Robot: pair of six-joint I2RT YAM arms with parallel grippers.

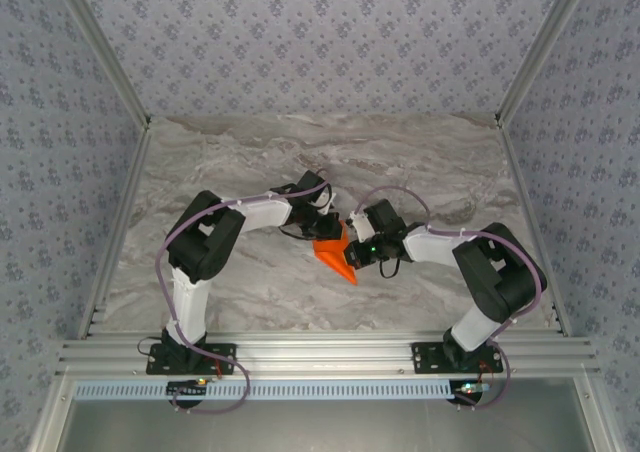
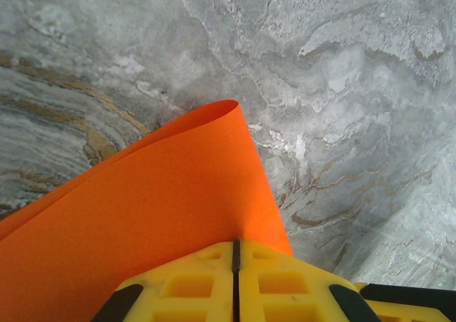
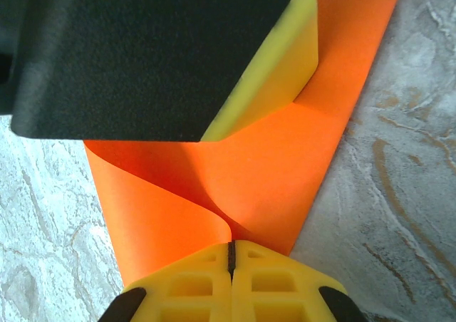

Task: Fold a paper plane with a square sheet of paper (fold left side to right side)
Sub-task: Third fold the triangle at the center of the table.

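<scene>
The grey marbled surface (image 1: 250,162) lies wide under me. My left arm (image 1: 205,242) and my right arm (image 1: 495,272) bend inward and meet near its middle. Between them is the orange sheet of paper (image 1: 334,255), bent over on itself into a narrow shape whose tip points toward the near edge.

My left hand (image 2: 235,249) is clamped together on one edge of the sheet. From my yellow fingers (image 2: 285,283) the paper goes away in a soft curve, with its rounded bend at the far end.

My right hand (image 3: 230,254) is also pressed shut on the sheet, just where the curled layer comes down to the flat one. The black and yellow finger of my left hand lies over the sheet just beyond, very near to my right hand.
</scene>
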